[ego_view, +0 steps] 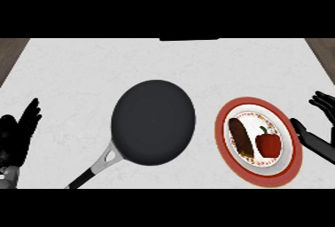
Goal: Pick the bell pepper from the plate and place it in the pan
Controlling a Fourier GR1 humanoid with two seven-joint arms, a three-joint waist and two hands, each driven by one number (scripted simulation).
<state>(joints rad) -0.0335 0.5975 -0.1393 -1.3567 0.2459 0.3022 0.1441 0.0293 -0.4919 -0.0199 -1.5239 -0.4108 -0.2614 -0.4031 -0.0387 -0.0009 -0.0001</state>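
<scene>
Brown wood (pixel 10 53) flanks the white marbled counter (pixel 196 62), where left hand (pixel 17 132) and right hand (pixel 318 141) rest spread.

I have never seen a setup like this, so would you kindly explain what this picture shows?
This one picture is taken from the robot's head, looking steeply down at a white marbled counter top. The black shapes at the sides are its hands: the left hand at the left edge and the right hand at the right edge, both open and holding nothing. In the middle lies a round black frying pan, empty, its handle pointing toward the robot. Right of it sits a red-rimmed white plate carrying a red bell pepper and a dark brown oblong food. The pepper is meant to go into the pan.
</scene>
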